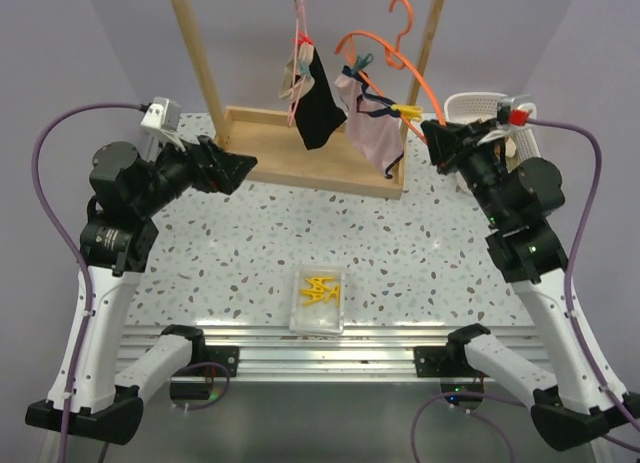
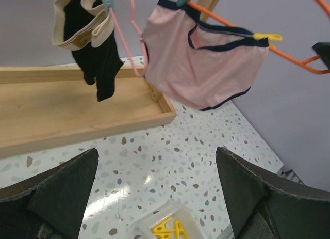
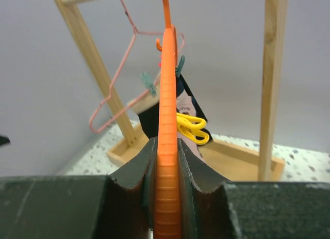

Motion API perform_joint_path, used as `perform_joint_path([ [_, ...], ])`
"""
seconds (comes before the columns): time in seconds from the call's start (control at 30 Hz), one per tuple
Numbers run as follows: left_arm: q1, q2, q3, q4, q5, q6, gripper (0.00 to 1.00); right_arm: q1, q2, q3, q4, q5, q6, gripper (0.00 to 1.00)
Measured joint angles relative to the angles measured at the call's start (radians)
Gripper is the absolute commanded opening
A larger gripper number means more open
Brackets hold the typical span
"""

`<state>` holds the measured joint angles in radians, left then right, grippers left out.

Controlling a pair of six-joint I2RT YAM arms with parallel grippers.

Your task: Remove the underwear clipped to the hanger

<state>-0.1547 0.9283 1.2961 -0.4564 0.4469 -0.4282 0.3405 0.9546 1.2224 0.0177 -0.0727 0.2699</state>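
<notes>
Right wrist view: the right fingers point(image 3: 146, 164) are clamped on the orange hanger point(image 3: 167, 84), with the yellow clip point(image 3: 192, 128) just past them along the wire. The left fingers point(image 2: 242, 187) are spread wide, holding nothing. The pink briefs point(image 2: 201, 68) hang above and ahead of them, the black briefs point(image 2: 95, 53) up to their left. Looks like the carry-the-hanger step. I'd guess the right next needs to bring the hanger down and forward over the table.

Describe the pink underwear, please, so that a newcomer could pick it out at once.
At the table's far edge stands a wooden rack. From the orange hanger at its right hangs the pale pink underwear, pinned by a yellow clip. Navy trim sets it apart from the black pair on the left.
</notes>
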Motion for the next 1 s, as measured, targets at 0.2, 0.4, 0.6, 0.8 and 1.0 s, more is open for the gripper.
perform_joint_path([
  [0.2,-0.032,0.044,0.024,0.092,0.17,-0.016,1.0,-0.001,-0.156,0.002,-0.413,0.017,-0.121,0.0],
  [0.4,-0.075,0.102,0.018,0.212,0.396,-0.07,1.0,-0.002,-0.232,0.002,-0.756,-0.238,-0.146,0.0],
  [0.6,-0.124,0.113,-0.021,0.338,0.575,-0.12,1.0,0.0,-0.219,0.008,-0.83,-0.547,-0.07,0.0],
  [0.8,-0.135,0.101,-0.033,0.399,0.661,-0.128,1.0,0.0,-0.09,0.05,-0.823,-0.771,-0.002,0.0],
  [1.0,-0.136,0.08,0.008,0.283,0.641,-0.018,0.99,0.001,-0.043,0.051,-0.736,-0.904,0.109,0.0],
])
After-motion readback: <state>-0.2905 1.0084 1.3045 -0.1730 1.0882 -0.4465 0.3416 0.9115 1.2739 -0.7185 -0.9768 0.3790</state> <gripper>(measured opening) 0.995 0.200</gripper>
